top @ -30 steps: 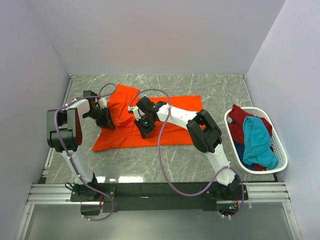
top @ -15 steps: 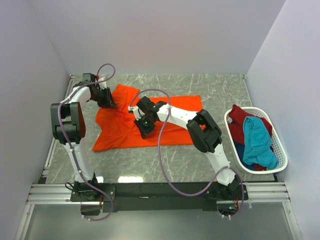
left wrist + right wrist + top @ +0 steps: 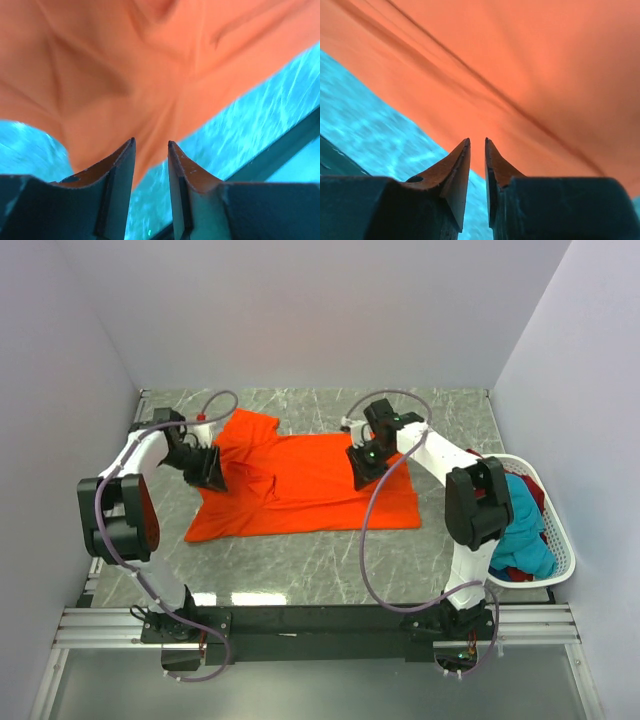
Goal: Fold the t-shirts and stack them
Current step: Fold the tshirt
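The bright orange t-shirt (image 3: 300, 485) lies spread out on the grey marble table, wrinkled near its collar. My left gripper (image 3: 213, 475) is raised over the shirt's left end. In the left wrist view (image 3: 151, 142) its jaws stand apart with nothing between them, and the orange cloth (image 3: 150, 60) lies just beyond the tips. My right gripper (image 3: 360, 472) is over the shirt's right half. In the right wrist view (image 3: 477, 140) its jaws stand a narrow gap apart and empty, with the cloth (image 3: 530, 75) behind them. A teal shirt (image 3: 528, 540) lies with others in the basket.
A white plastic basket (image 3: 563, 558) with shirts stands at the table's right edge, partly hidden by my right arm. Grey walls close the table on the left, back and right. Bare marble (image 3: 300, 570) lies between the shirt and the arm bases.
My right gripper has swung right and back across the shirt, and the shirt's right half now is less hidden by my arm. My left gripper has risen over the shirt's left end.
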